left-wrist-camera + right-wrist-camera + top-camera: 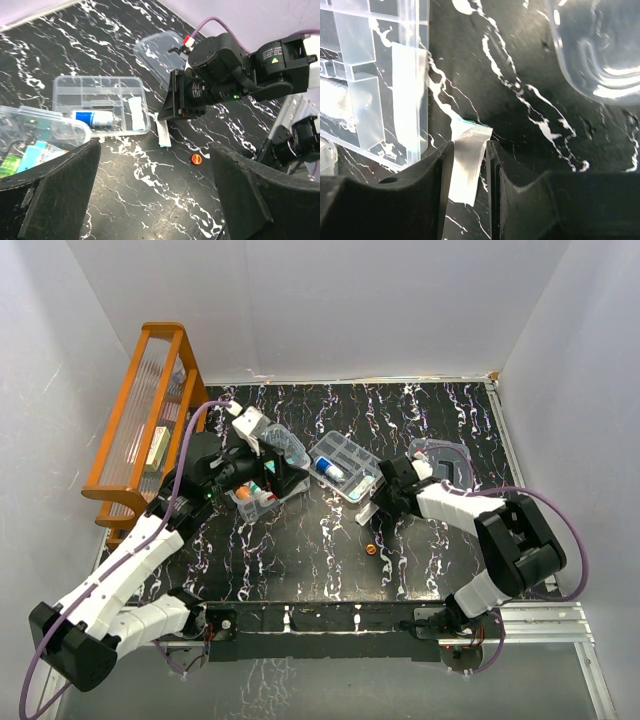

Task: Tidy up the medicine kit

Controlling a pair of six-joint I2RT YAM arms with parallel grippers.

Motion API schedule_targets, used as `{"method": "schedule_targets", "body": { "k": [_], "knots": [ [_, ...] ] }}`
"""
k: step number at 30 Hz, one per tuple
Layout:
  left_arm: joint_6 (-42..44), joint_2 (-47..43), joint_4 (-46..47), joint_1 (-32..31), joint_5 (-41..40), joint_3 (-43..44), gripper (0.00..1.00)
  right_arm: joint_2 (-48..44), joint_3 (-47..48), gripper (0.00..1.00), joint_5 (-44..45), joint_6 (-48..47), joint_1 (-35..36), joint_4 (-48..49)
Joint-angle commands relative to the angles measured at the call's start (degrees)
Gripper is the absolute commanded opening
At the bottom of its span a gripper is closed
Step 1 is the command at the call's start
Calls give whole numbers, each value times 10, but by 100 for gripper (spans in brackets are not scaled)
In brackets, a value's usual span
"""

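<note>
While part open around sachet (469, 167), R gripper (466, 149).

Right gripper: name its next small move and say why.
Probably closing its fingers, to grip the packet. The right gripper looks part open around the packet, with a finger on each side. The packet lies on the table just outside the wall of the tray, so it likely has to clear that wall before moving over a compartment.

The box (50, 129) lies left of the divided tray (345, 465), the lid (442, 453) right, a sachet (163, 132) beside the tray.
</note>
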Motion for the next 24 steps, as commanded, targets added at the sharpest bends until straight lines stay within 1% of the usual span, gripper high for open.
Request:
{"method": "schedule_targets", "body": {
  "k": [1, 4, 7, 9, 11, 14, 17, 24],
  "knots": [
    [-2, -49, 15, -2, -68, -6, 90, 39, 48, 30, 0, -109, 0, -41],
    [-15, -58, 9, -2, -74, -15, 90, 55, 62, 28, -32, -158, 1, -31],
    [-37, -59, 8, -2, -66, -18, 90, 71, 88, 32, -45, -206, 9, -39],
    [-48, -59, 12, -2, -67, -20, 90, 79, 112, 37, -18, -217, 23, -71],
    [-55, -59, 15, -2, -68, -21, 90, 80, 136, 42, 22, -215, 41, -124],
    [-65, -60, 16, -2, -74, -21, 90, 81, 158, 45, 58, -202, 64, -164],
    [-74, -58, 19, -3, -75, -24, 90, 90, 168, 42, 64, -181, 74, -188],
    [-105, -51, 12, -2, -87, -27, 90, 109, 157, 27, 45, -166, 86, -176]
  ]
}}
